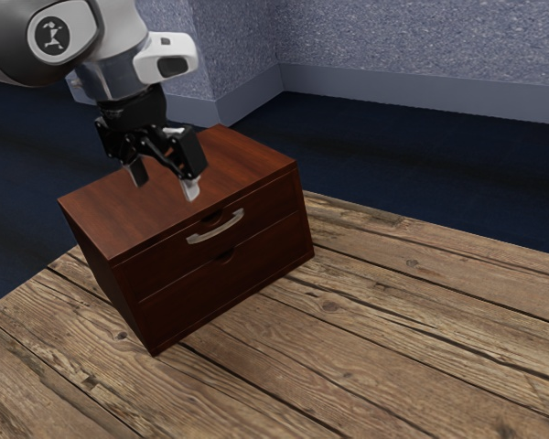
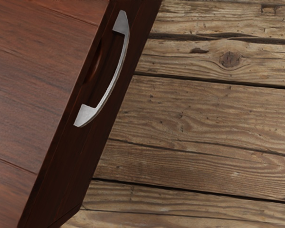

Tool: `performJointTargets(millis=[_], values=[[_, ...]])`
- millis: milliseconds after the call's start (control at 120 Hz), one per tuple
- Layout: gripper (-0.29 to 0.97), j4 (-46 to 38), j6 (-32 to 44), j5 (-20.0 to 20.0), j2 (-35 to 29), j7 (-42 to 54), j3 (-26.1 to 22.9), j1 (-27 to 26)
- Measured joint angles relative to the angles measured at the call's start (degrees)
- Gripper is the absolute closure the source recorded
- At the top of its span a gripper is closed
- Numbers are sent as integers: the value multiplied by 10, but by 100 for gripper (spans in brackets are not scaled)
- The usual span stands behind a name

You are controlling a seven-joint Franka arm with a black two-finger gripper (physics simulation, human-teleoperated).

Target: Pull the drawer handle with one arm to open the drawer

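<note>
A dark reddish wooden cabinet (image 1: 156, 208) with two drawers stands on the plank table. The upper drawer (image 1: 247, 224) carries a curved silver handle (image 1: 215, 226) and sits flush with the cabinet front. My black gripper (image 1: 165, 181) hangs over the cabinet top, a little behind and above the handle, with its fingers apart and nothing between them. In the wrist view the silver handle (image 2: 106, 71) runs along the drawer front edge, seen from above, with the cabinet top (image 2: 33, 80) beside it.
The wooden plank table (image 1: 412, 338) stretches wide to the exterior view's right and in front of the cabinet. Dark blue floor (image 1: 421, 146) and a grey-blue wall lie behind. The lower drawer (image 1: 229, 283) has no visible handle.
</note>
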Motion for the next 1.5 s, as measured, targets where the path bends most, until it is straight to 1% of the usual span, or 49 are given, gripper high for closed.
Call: performJointTargets(millis=[275, 325, 400, 475, 525, 617, 667, 800, 1058, 1175, 1333, 1500], values=[[0, 1, 7, -2, 0, -2, 0, 7], [0, 28, 1, -1, -3, -2, -1, 7], [0, 101, -14, 0, -5, -3, -3, 4], [0, 123, -17, 3, -2, -4, -5, 1], [0, 124, -14, 5, 8, -4, -12, 4], [0, 125, -10, 6, 66, -5, -19, 2], [0, 125, -5, 6, 82, -6, -24, -3], [0, 125, 2, 6, 97, -7, -33, -21], [0, 124, 8, 4, 120, -8, -32, -18], [0, 105, 16, 6, 127, -8, -31, -25], [0, 43, 72, 22, 118, 8, -31, -23], [0, -9, 130, 56, 102, 41, -30, -23]])
